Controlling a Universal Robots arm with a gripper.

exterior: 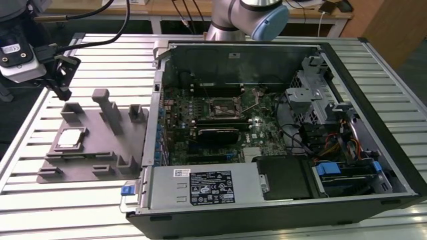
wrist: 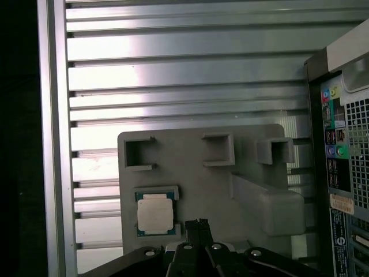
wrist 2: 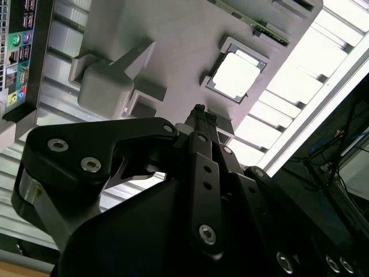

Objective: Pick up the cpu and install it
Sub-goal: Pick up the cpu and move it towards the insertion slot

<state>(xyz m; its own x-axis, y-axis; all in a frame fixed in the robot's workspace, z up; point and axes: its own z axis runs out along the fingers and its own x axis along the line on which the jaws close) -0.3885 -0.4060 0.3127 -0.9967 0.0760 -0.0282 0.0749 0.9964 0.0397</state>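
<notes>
Open computer case (exterior: 267,220) on slatted metal table (exterior: 67,210); grey holder plate (exterior: 87,160) just beside case.

Cpu (exterior: 69,138) sits on fixture plate (exterior: 81,161) beside computer case (exterior: 267,220).

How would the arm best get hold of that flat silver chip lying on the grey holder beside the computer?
Probably by two opposite edges of the cpu, coming straight down from above. It lies flat, shiny face up, in a shallow recess of the grey holder, so only its thin rim offers a pinch. The gripper hangs shut above the holder.
</notes>
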